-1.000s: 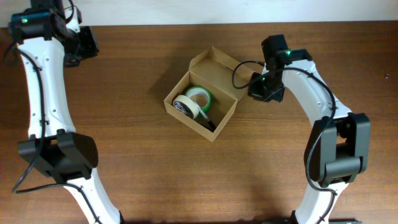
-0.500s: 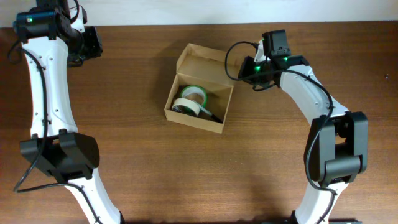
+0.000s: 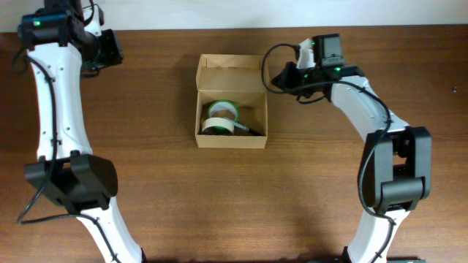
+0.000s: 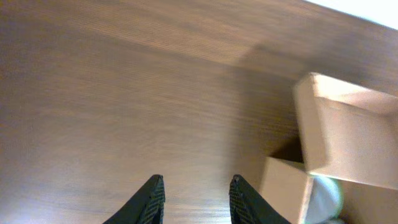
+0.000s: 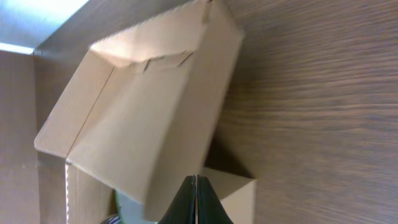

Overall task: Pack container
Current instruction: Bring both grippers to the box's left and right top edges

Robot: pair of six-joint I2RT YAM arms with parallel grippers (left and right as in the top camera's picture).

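The container (image 3: 231, 139) is an open tan cardboard box in the middle of the table, its lid flap (image 3: 230, 73) standing up at the far side. Inside lie a green tape roll (image 3: 223, 111), a white tape roll (image 3: 216, 126) and a dark item (image 3: 250, 131). My right gripper (image 3: 281, 77) is shut with nothing in it, its tips against the box's far right corner; in the right wrist view its gripper (image 5: 196, 182) rests on the flap (image 5: 143, 118). My left gripper (image 3: 110, 50) hangs far left, and its gripper (image 4: 194, 182) stands open over bare wood, the container (image 4: 348, 140) off to the right.
The brown wooden table (image 3: 168, 190) carries only the box. Its far edge (image 3: 219, 28) runs close behind the flap. Both white arms reach in from the near side, the left one (image 3: 51, 109) along the left edge, the right one (image 3: 365, 109) at the right.
The box has turned from a diagonal lie to square with the table and slid left and back. My right gripper moved left with it. The left jaws have parted a little.
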